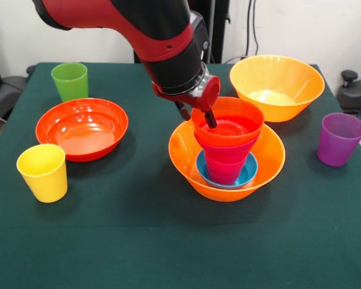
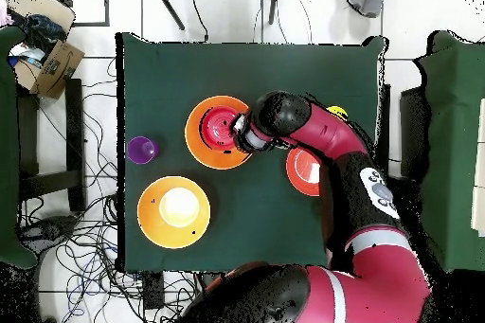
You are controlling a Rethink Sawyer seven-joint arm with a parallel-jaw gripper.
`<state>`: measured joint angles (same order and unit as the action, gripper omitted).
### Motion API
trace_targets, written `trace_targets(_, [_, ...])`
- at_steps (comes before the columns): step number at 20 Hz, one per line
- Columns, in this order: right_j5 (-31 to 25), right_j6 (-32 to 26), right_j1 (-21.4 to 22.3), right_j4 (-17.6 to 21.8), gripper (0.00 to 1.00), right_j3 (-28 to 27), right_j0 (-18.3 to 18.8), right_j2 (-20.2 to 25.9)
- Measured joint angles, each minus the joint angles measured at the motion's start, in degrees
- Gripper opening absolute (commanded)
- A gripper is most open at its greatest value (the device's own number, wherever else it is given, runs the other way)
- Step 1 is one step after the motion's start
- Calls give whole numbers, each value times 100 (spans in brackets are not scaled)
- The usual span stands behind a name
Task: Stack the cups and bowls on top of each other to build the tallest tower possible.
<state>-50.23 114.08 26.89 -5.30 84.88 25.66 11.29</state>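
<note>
The tower stands in a large orange bowl [image 1: 186,150] at mid-table. A small blue bowl [image 1: 249,172] lies in it, then a crimson-pink cup [image 1: 224,169], a magenta bowl [image 1: 227,148] and a small red-orange bowl [image 1: 231,122] on top. My gripper [image 1: 197,115] is at that top bowl's left rim, open, with one finger [image 1: 210,118] inside the bowl and the other outside. The green cup [image 1: 70,81], yellow cup [image 1: 43,172] and purple cup [image 1: 339,139] stand apart on the table. In the overhead view the arm covers part of the tower [image 2: 210,133].
A wide shallow red-orange bowl [image 1: 82,128] lies at the left. A second large orange bowl [image 1: 277,86] stands behind the tower on the right. The overhead view shows that bowl [image 2: 173,211], the purple cup [image 2: 142,150] and the shallow bowl [image 2: 303,170].
</note>
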Motion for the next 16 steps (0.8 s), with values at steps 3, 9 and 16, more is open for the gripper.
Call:
trace_targets(3, [0,0,1,24,100,0,-6,-2])
trace_targets(9, [0,0,-1,84,100,1,-6,-2])
trace_targets(16, [0,0,2,84,100,16,-6,-2])
